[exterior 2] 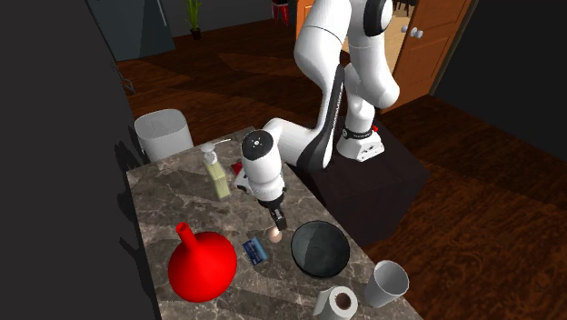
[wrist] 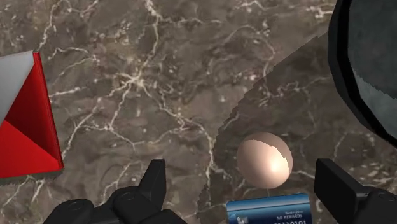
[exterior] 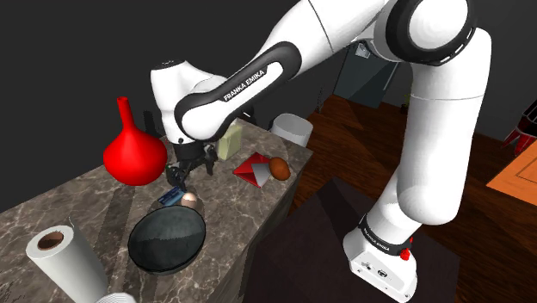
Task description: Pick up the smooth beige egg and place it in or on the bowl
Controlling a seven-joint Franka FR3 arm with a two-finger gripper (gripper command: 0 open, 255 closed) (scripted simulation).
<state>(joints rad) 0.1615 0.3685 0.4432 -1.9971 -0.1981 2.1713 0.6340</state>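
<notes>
your gripper point(wrist: 241, 167) hangs open over the marble counter point(wrist: 140, 70), its two black fingers standing well apart and touching nothing. you'll see the pale beige egg point(wrist: 265, 159) lying on the counter in the gap between them, nearer the finger on the bowl's side, unheld, with a small blue card point(wrist: 270, 210) just beside it. the dark bowl point(exterior: 168, 241) sits near the egg on the same counter, and a red and grey wedge point(wrist: 25, 127) lies farther off on the egg's other side.
</notes>
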